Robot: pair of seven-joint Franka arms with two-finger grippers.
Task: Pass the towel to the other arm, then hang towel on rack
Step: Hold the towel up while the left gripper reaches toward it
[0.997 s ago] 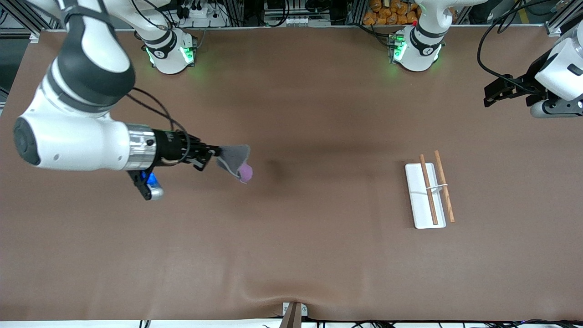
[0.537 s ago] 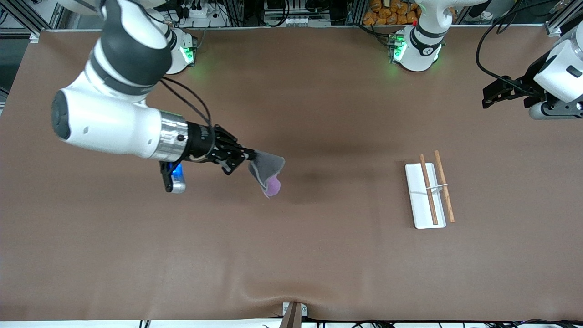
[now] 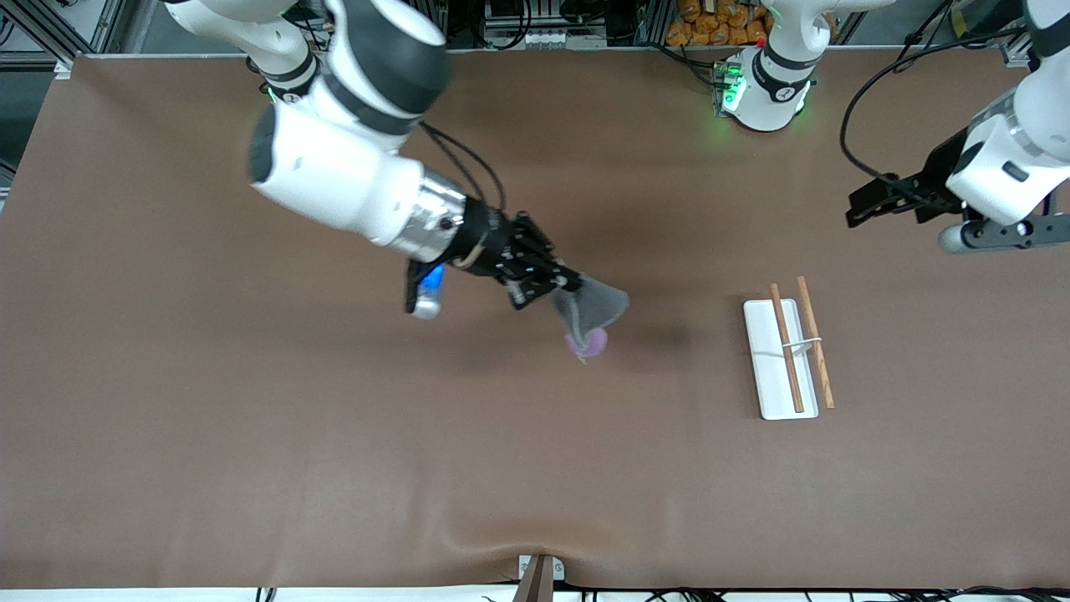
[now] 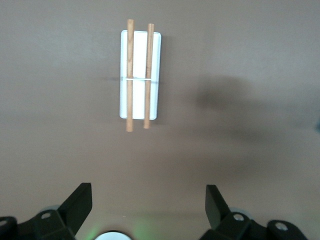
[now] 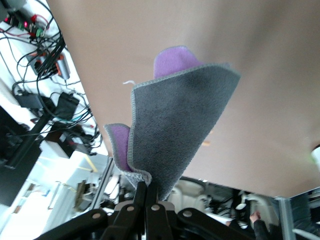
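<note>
My right gripper (image 3: 565,287) is shut on one corner of the towel (image 3: 591,313) and holds it in the air over the middle of the table. The towel hangs dark grey with a purple fold at its low end; in the right wrist view the towel (image 5: 175,120) fills the middle above my right gripper (image 5: 150,192). The rack (image 3: 786,351), a white tray with two brown rods, lies on the table toward the left arm's end; it also shows in the left wrist view (image 4: 140,75). My left gripper (image 3: 861,209) is open and empty in the air near the rack; it shows in its wrist view (image 4: 148,200).
The brown table mat (image 3: 334,435) spreads wide around the rack. The two arm bases (image 3: 765,84) stand along the edge of the table farthest from the front camera. A small metal bracket (image 3: 539,573) sits at the table's near edge.
My right gripper has carried the towel from the right arm's end toward the middle of the table, closer to the rack. My left gripper has moved a little toward the rack.
</note>
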